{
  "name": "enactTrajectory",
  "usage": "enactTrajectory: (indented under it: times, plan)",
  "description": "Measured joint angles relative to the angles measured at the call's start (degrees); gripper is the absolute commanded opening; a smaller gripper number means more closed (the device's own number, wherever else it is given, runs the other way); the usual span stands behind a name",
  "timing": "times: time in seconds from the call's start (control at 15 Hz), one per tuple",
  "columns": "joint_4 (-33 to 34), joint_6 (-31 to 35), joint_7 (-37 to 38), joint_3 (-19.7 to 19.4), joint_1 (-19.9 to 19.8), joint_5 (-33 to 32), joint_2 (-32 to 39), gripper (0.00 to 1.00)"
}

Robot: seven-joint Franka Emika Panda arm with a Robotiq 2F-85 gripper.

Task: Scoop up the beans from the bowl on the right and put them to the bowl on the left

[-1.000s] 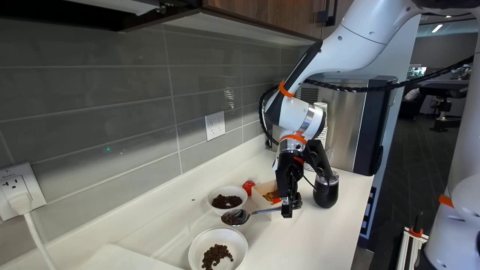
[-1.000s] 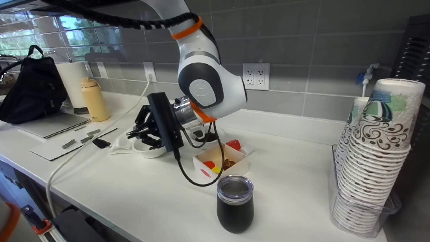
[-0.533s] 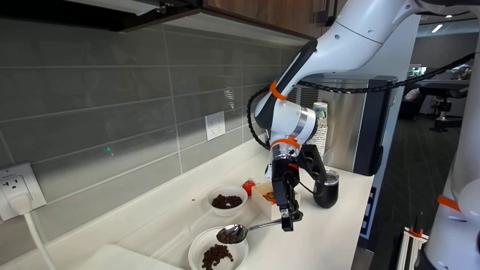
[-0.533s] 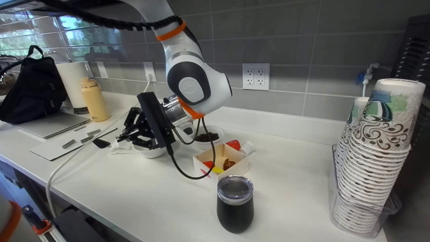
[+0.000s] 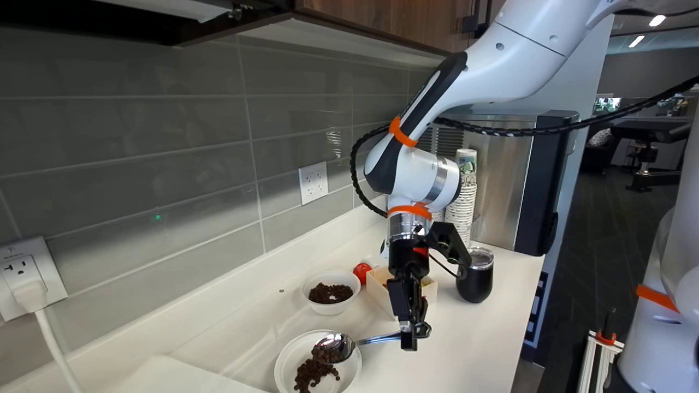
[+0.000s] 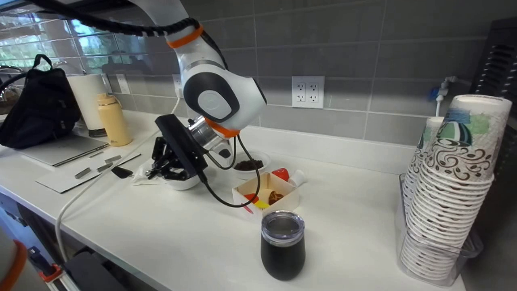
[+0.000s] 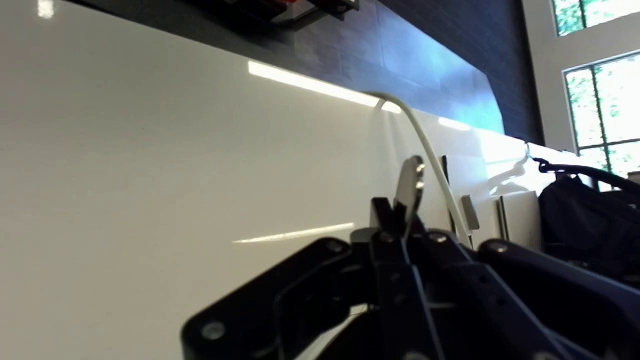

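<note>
My gripper (image 5: 409,334) is shut on the handle of a metal spoon (image 5: 341,345); the handle end also shows between the fingertips in the wrist view (image 7: 411,182). The spoon's head is over the left white bowl (image 5: 289,357), tilted, with dark beans at its lower side. A pile of beans (image 5: 311,375) lies in that bowl, close under the spoon; I cannot tell whether beans are dropping. The right white bowl (image 5: 327,309) holds more dark beans (image 5: 330,293). In an exterior view my gripper (image 6: 152,173) partly hides the left bowl (image 6: 183,185), and the right bowl (image 6: 260,173) stands behind the wrist.
A paper box (image 6: 266,194) with toy food, a red item (image 6: 281,173) and a black tumbler (image 6: 282,250) stand beside the bowls. Stacked cups (image 6: 448,194) are at the far right. A white cable (image 6: 80,198), a bottle (image 6: 114,121) and a laptop (image 6: 64,149) lie to the left.
The gripper has carried the spoon from near the right bowl to over the left bowl. The spoon's head has tilted, and its beans have shifted toward its lower edge.
</note>
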Motion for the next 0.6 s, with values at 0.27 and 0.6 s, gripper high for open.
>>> enactTrajectory:
  times: [0.27,0.6]
  plan:
    - [-2.2,6.8,1.7,1.1,1.2,0.0,-2.7,0.01]
    - [-5.1,15.3,4.0,2.8,2.8,-0.2,-6.3,0.01]
